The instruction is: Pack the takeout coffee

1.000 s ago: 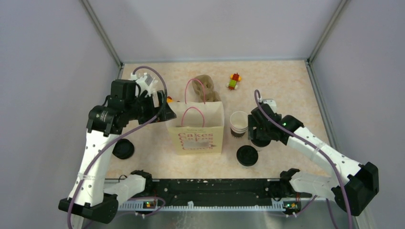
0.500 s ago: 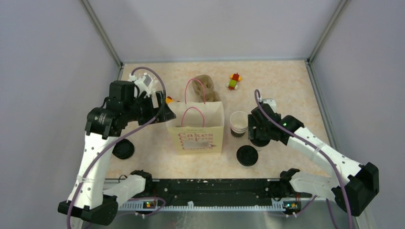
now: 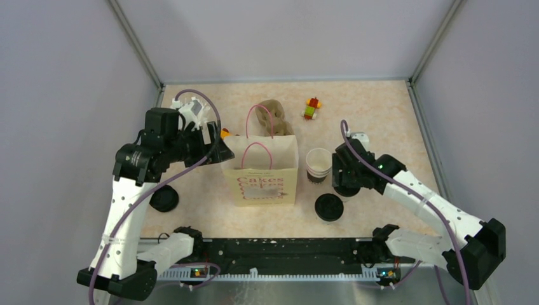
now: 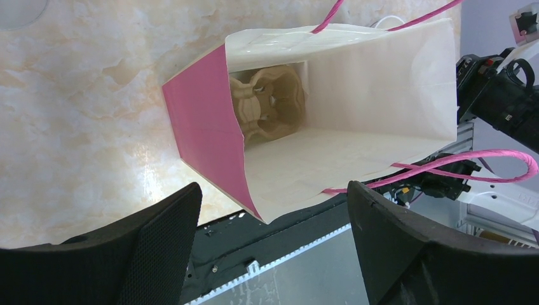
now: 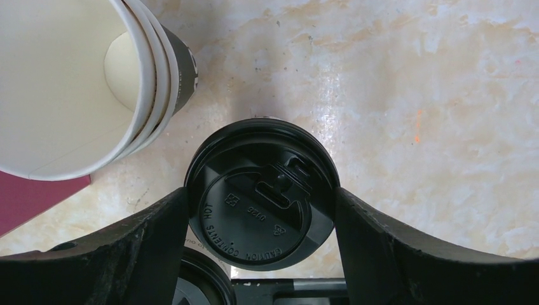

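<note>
- Pickup on the right side, by my read: overhead, the right end effector is down at 4 o'clock of the stack of open cups. The paper bag stands mid-way across the desk, with the left end effector at its 10 o'clock corner.
- Another lidded cup stands at 4 o'clock of the bag and a loose lid lies at 8 o'clock. The toy sits out at 1 o'clock.
- Left wrist view: we're looking straight into the bag's mouth, and the pulp tray lies at the bottom with no cup visible in it. The left fingers are spread wide and hold nothing.
- Right wrist view: the lidded cup sits dead centre between the right fingers, with the stack at its 10 o'clock. The jaws are wide, their inner faces right at the lid's rim on both sides. Whether they're squeezing yet, I can't tell. The cup's body is hidden under the lid.
- The next move calls for a firm close and an upright lift clear of the stack. Then it's a carry toward 9 o'clock and a lowering into the tray.
- Against a second ago, overhead: the bag, stack, other lidded cup and loose lid sit in the same spots, and both arms have barely shifted.
</note>
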### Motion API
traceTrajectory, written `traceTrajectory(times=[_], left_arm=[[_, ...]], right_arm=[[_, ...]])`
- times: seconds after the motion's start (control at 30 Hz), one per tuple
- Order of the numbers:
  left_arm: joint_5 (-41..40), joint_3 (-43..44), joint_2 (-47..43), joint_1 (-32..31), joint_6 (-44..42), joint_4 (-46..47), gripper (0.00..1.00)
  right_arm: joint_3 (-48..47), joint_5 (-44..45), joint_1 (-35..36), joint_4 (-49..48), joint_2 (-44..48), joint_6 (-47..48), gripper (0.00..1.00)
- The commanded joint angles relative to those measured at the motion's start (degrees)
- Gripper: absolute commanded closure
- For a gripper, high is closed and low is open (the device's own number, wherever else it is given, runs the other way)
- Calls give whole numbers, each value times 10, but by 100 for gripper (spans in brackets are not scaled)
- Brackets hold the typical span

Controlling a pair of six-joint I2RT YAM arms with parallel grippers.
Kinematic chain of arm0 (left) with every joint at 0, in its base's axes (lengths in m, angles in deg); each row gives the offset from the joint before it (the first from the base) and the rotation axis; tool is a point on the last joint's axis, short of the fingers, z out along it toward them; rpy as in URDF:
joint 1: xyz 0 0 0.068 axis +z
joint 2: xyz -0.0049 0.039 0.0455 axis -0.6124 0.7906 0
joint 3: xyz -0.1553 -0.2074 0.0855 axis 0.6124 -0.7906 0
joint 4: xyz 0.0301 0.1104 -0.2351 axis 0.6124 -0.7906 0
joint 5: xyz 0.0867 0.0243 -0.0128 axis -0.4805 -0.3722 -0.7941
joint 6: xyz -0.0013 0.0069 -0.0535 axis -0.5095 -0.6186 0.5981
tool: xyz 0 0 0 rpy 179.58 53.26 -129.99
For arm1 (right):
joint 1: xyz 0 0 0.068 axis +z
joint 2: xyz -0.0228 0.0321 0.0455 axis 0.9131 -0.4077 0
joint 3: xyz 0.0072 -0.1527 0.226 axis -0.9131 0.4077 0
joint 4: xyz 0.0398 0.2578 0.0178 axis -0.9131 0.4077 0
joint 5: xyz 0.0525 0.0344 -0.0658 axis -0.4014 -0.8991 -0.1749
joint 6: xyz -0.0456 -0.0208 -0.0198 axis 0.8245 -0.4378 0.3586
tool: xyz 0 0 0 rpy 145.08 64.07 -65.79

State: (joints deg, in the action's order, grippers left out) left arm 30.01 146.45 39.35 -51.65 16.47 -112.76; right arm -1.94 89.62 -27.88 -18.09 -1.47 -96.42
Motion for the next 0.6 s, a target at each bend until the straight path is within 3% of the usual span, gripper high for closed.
traceTrajectory(times=[0.0, 0.3, 0.57], left_arm=[[6, 1, -7, 3, -2, 19, 11], [23, -3, -8, 3, -14, 20, 10], [17, -1, 5, 3, -15, 18, 11]], right_arm=[[-28, 20, -5, 32, 15, 9, 28], [-48, 31, -5, 34, 16, 16, 31], [-197, 71, -5, 73, -20, 81, 32]])
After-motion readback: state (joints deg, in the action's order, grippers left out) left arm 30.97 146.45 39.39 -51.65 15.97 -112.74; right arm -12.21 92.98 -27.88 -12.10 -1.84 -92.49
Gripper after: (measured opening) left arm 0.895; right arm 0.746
